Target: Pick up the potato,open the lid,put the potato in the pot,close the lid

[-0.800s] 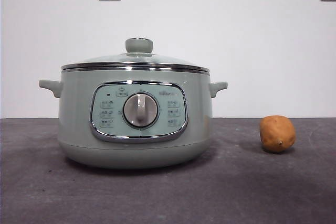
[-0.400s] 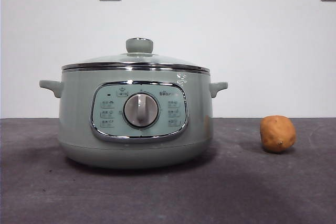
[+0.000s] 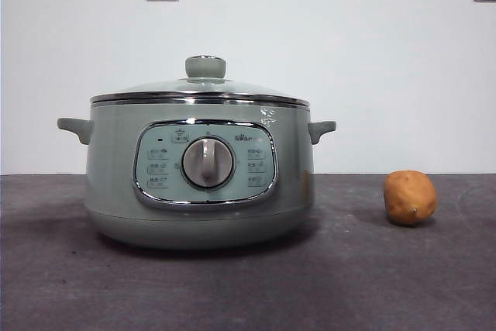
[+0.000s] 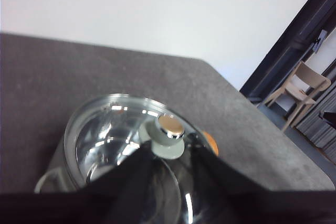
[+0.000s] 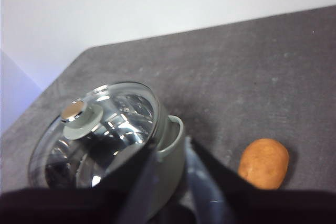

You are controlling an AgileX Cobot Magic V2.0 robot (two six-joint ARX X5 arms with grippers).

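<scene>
On the dark grey table (image 3: pixel 232 292), my round sage-green electric pot (image 3: pixel 200 172) stands left of centre, its domed glass lid (image 3: pixel 200 89) seated on the rim, so nothing can go in yet. Right of it, well apart, lies the orange-brown oval potato (image 3: pixel 409 198). I hold the left gripper (image 4: pixel 168 162) back from the pot, the right gripper (image 5: pixel 173 174) high and back from pot and potato; both are spread and empty.

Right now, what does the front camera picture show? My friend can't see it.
A big sage-green pot sits on a dark table with its glass lid on. A small orange-brown potato lies apart from it, against a white wall.
</scene>
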